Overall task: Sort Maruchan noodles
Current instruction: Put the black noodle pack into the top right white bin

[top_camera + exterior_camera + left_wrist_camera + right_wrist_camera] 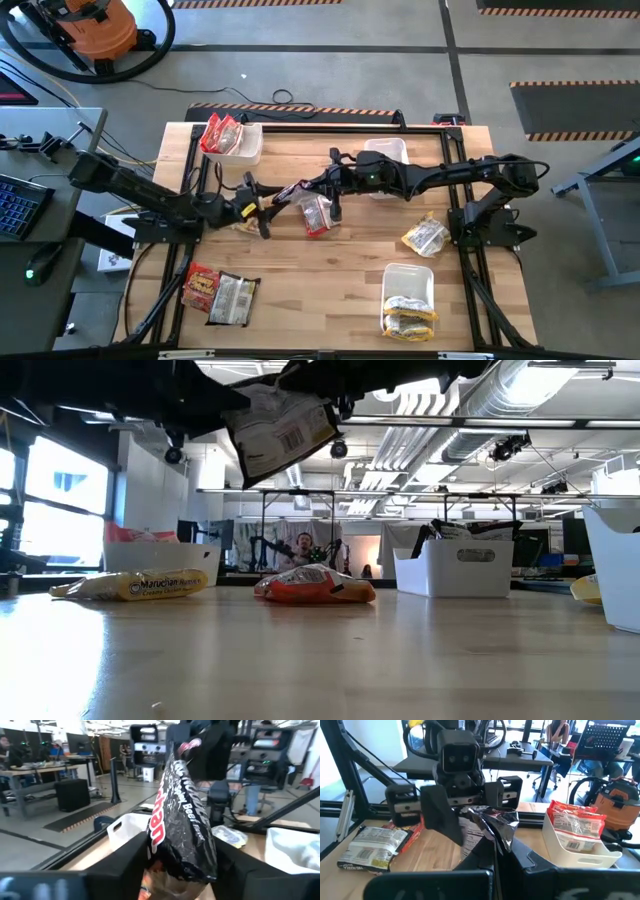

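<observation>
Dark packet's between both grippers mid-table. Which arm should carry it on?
Left, probably. The right gripper pinches the dark packet and the left gripper is closing on it, though the empty bin lies under the right arm.

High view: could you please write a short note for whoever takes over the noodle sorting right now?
Right gripper: shut on a dark packet, held above mid-table.
Left gripper: at that packet's other end; this looks like a handover.
Done: red packets are in the far-left bin, and yellow ones are in the near-right bin.
Left: the held packet, a red one on the table below it, a yellow one by the right arm's base, and a red and a silver one at the near-left edge.
</observation>
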Controlling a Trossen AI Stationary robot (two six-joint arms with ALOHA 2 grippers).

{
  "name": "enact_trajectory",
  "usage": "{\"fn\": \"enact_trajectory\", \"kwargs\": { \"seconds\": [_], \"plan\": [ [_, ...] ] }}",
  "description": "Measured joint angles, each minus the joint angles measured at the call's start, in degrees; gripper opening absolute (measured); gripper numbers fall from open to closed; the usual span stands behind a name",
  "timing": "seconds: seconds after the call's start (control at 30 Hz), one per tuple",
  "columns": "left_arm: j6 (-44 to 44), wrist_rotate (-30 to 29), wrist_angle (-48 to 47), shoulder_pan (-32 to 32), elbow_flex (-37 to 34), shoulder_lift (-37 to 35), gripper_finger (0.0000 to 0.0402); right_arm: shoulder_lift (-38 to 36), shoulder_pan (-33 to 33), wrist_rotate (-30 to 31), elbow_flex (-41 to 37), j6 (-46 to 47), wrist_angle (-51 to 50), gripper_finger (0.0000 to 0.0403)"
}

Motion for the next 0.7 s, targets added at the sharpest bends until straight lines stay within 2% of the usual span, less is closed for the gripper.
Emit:
{"fn": "enact_trajectory", "kwargs": {
  "seconds": [0.3,0.4,0.47,0.57,0.7],
  "plan": [
    [3.73,0.39,1.57,2.57,0.00,0.67,0.0017,0.02,0.00,1.75,0.00,0.71,0.17,0.0000],
    [4.54,0.38,1.90,3.47,0.00,0.65,0.0010,0.00,0.00,4.96,0.02,1.25,-0.69,0.0015],
    [4.41,0.39,1.31,4.11,0.00,0.66,0.0011,-0.36,-0.03,6.67,0.02,0.14,-3.82,0.0038],
    [2.77,0.41,-0.55,5.35,0.00,0.65,0.0005,-2.50,-0.53,9.28,0.02,0.03,-11.14,0.0089],
    [-2.07,2.51,-5.01,7.97,0.00,0.66,0.0004,-6.58,-1.64,9.38,0.02,0.01,-19.63,0.0167]
  ]
}}
